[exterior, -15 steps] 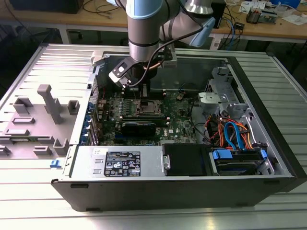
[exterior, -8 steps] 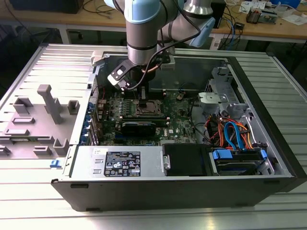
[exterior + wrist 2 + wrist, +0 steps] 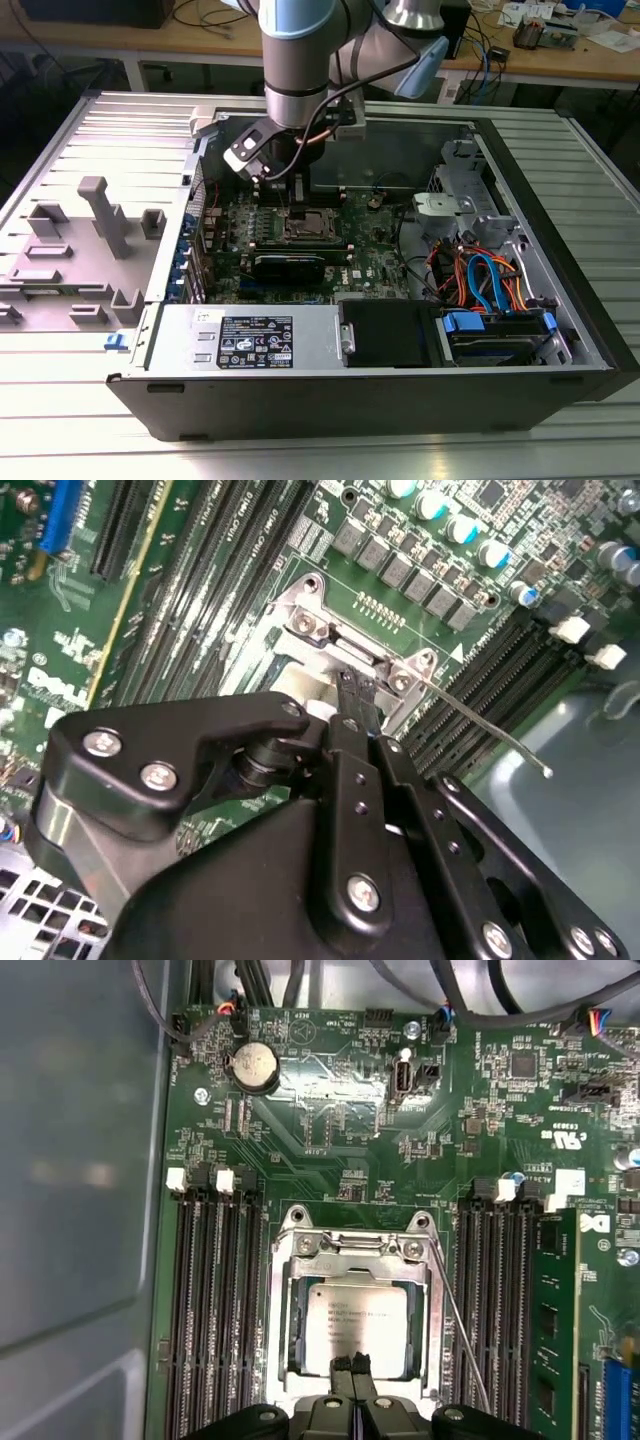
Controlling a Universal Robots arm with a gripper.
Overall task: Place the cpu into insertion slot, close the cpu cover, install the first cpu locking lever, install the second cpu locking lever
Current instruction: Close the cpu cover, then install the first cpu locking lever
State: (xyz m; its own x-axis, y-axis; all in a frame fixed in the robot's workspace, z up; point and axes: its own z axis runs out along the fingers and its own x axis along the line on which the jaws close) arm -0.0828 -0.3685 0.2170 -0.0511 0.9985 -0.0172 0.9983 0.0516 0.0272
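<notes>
Workshop setting. A ribbed metal surface [image 3: 300,460] carries an open computer case [image 3: 400,400], which fills the middle of the exterior view.

- cpu [image 3: 355,1312]: seated flat in its socket on the motherboard [image 3: 330,1120]. In the exterior view the socket sits just above frame centre, under the arm [image 3: 300,60].
- cpu cover [image 3: 350,1252]: looks lowered, its silvery frame ringing the chip with the middle open.
- locking lever [image 3: 461,1335]: a thin wire rod beside the socket, between it and one bank of memory slots [image 3: 215,1300]. In the second wrist view it stands out free and angled away from the frame [image 3: 480,720], so it reads as unlatched.
- Step in hand, by my reading: chip placed, cover down or being pressed down, levers not yet fastened. Lever work calls for catching a very thin rod and swinging it down under its hook without slipping onto the board.
- tool [image 3: 350,1368]: fingers drawn together, no gap to speak of, nothing seen gripped. The tips sit over the near edge of the cover and chip; I cannot tell whether they touch.
</notes>
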